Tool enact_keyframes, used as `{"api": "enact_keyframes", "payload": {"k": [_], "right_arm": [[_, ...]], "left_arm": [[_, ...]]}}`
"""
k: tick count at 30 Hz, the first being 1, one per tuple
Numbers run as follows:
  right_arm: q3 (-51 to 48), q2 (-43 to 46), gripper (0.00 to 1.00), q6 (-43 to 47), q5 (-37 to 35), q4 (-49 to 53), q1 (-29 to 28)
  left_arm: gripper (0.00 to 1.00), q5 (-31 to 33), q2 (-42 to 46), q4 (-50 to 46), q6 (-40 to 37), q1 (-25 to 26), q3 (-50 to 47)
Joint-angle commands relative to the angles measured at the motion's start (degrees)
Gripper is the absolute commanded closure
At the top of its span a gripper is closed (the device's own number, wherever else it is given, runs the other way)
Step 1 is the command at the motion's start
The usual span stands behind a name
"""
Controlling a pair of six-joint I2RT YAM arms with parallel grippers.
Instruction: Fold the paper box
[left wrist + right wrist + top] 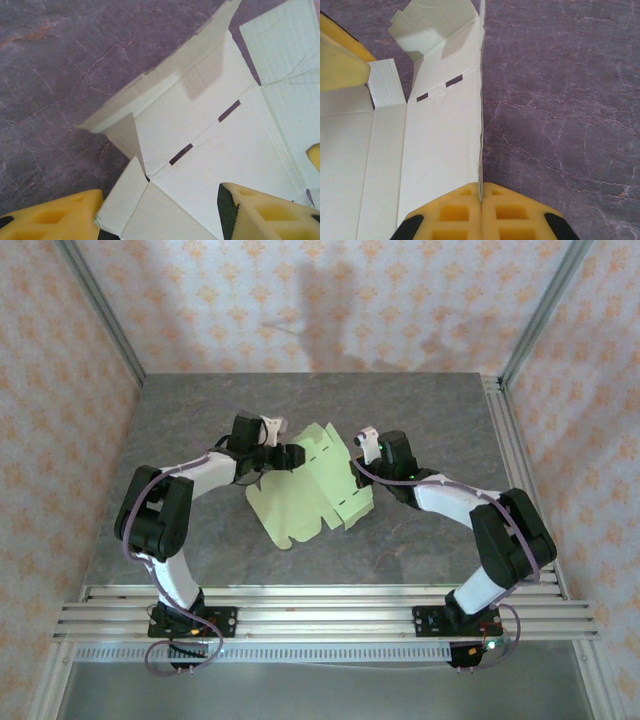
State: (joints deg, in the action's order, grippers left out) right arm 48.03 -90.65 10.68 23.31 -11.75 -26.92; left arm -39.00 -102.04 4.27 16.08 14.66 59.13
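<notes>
Presently the unfolded paper box (310,490) sits mid-frame on the worktop (200,420), one edge pinched in the right tool (481,197), the left tool (159,192) spread wide at its upper-left edge; likely fault: thin card slipping or creasing off-line under uneven pull.

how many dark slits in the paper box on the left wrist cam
2, along one crease of the paper box: upper slit right of centre, lower slit down-left of it. Others may be hidden.
</notes>
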Motion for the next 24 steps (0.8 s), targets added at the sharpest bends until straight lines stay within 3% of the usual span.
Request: {"api": "enact_keyframes", "payload": {"k": [1,13,24], "right_arm": [[1.63,-0.31,1.00,-0.66,-1.52,-0.29,0.37],[2.07,-1.35,1.00,-0.30,-3.10,1.29,0.33],[2.07,-1.85,1.00,2.59,-4.67,4.00,-0.50]], "left_arm": [[0.37,-1.43,1.98,1.66,0.68,1.63,-1.10],[0.38,2.15,-0.52,-0.10,0.80,5.42,-1.55],[0.51,7.47,-9.58,-1.66,6.86,7.31,0.01]]}}
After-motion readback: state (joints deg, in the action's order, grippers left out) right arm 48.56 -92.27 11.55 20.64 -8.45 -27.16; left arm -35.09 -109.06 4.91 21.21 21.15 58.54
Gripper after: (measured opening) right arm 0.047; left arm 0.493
